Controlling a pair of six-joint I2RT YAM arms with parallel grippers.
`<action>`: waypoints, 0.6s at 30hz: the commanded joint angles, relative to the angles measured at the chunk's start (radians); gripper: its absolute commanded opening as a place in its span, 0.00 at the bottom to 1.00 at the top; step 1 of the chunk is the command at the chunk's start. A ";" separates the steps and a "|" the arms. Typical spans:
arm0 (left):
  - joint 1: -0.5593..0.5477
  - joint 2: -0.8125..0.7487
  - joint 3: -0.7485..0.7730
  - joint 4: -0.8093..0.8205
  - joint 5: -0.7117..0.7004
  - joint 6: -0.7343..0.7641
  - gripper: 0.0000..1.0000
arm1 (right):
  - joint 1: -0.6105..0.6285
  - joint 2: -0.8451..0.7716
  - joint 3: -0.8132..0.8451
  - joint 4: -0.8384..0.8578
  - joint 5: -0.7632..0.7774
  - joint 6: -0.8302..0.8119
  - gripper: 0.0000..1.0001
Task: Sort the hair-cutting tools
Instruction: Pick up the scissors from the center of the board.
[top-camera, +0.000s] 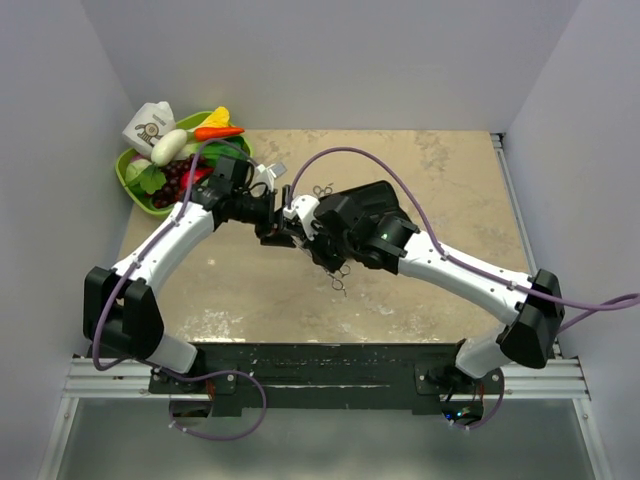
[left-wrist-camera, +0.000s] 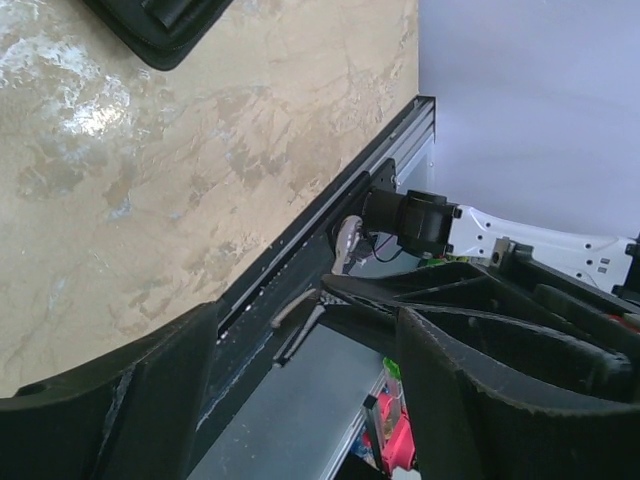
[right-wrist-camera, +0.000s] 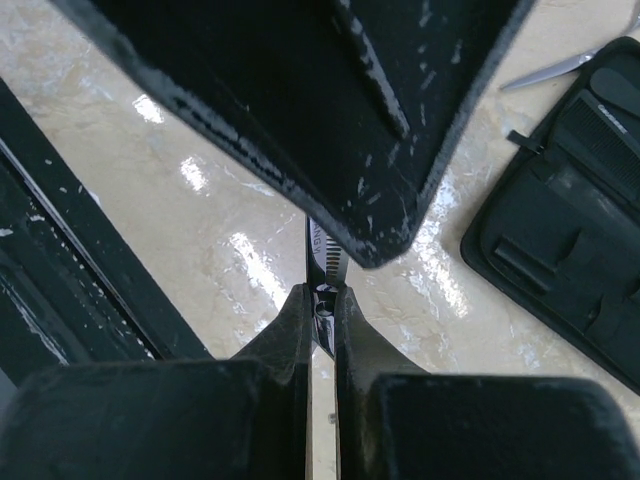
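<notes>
1. Right wrist view: your right gripper (right-wrist-camera: 320, 305) is clamped tight on the first scissors (right-wrist-camera: 322, 262). The thin blade stands up out of the fingertips, above the table (right-wrist-camera: 120, 150).
2. Same view: a broad black part, likely a finger of the other gripper, hangs right over that blade. You cannot tell whether they touch.
3. Same view: the black case (right-wrist-camera: 560, 250) lies open on the right. The second scissors (right-wrist-camera: 555, 72) lie on the table just beside its edge, with only the blade showing.
4. Left wrist view: your left gripper (left-wrist-camera: 270, 300) has its jaws well apart. The table's near rail (left-wrist-camera: 300, 250) shows through the gap.
5. Same view: a corner of the case sits top left, and the right arm's base (left-wrist-camera: 420, 220) is on the right past the rail.
6. Top view: both arms reach in and the grippers meet over the middle of the table, left from the left and right from the right.
7. Same view: the first scissors' ring handles poke out on the near side of the right gripper. The second scissors lie on the table at the case's far-left side, near the left gripper. The case is mostly covered by the right arm.
8. Same view: in the far-left corner, a green bowl (top-camera: 128, 178) of toy produce and a small carton (top-camera: 150, 122) sit well apart from the tools.
</notes>
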 joint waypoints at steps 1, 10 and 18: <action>-0.003 -0.065 -0.024 -0.020 0.045 -0.019 0.73 | 0.021 0.010 0.064 0.029 -0.032 -0.053 0.00; -0.003 -0.127 -0.075 -0.034 0.058 -0.016 0.61 | 0.044 0.031 0.102 0.040 -0.040 -0.070 0.00; -0.003 -0.150 -0.083 -0.040 0.063 -0.009 0.47 | 0.066 0.042 0.119 0.034 -0.041 -0.076 0.00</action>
